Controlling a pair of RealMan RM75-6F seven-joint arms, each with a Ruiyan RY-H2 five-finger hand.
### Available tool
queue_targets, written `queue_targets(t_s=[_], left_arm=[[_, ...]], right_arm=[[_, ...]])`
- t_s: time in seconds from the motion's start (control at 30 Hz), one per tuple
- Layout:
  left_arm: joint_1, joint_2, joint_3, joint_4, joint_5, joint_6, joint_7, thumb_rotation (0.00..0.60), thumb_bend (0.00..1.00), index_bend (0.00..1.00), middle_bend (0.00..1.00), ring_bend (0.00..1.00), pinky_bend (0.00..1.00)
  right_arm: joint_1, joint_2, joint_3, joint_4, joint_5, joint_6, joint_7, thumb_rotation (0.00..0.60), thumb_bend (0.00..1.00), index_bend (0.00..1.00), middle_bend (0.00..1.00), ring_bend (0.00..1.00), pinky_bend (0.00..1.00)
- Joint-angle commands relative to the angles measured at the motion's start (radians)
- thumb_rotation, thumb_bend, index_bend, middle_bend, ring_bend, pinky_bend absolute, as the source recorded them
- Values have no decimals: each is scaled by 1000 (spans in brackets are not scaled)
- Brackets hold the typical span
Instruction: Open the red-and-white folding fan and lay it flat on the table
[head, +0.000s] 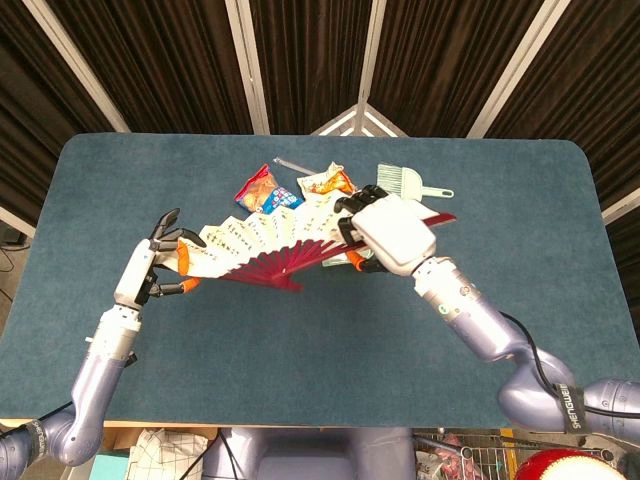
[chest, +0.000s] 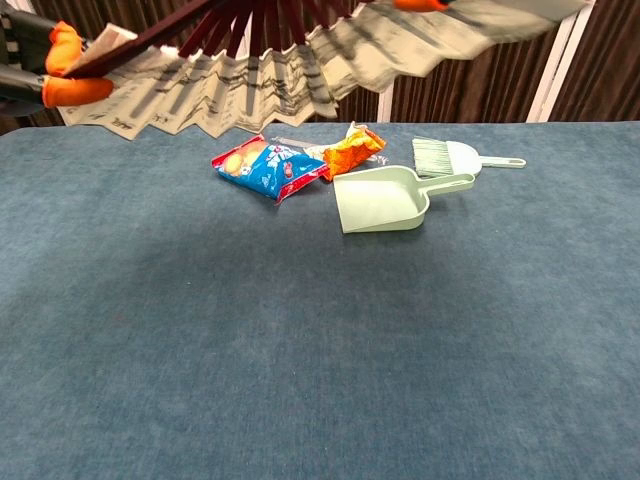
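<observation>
The folding fan (head: 270, 240), dark red ribs and white inked paper, is spread wide and held in the air above the table's middle. My left hand (head: 150, 272) pinches its left end rib with orange-tipped fingers. My right hand (head: 390, 232) grips the right end rib. In the chest view the fan (chest: 300, 60) stretches across the top, with the left hand's fingertips (chest: 70, 75) on its left rib; the right hand is almost out of that frame.
On the blue table (head: 320, 350) behind the fan lie a blue snack bag (chest: 268, 168), an orange snack bag (chest: 352, 148), a mint dustpan (chest: 385, 198) and a mint brush (chest: 452, 155).
</observation>
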Motion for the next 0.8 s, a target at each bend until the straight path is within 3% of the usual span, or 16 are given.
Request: queue_targets(t_s=[0.03, 0.47, 0.8], left_arm=[[9, -15, 5, 17, 36, 42, 18, 600, 615, 772, 401, 16, 60], [0, -143, 23, 183, 184, 201, 102, 600, 611, 765, 403, 32, 60], [-41, -252, 2, 361, 271, 309, 130, 600, 566, 752, 402, 32, 69]], right_arm=[[-26, -3, -10, 27, -30, 22, 28, 600, 628, 879, 321, 309, 247], [-87, -79, -47, 177, -157, 56, 147, 600, 628, 878, 321, 309, 247], [-112, -162, -49, 290, -235, 112, 237, 600, 628, 878, 321, 309, 247]])
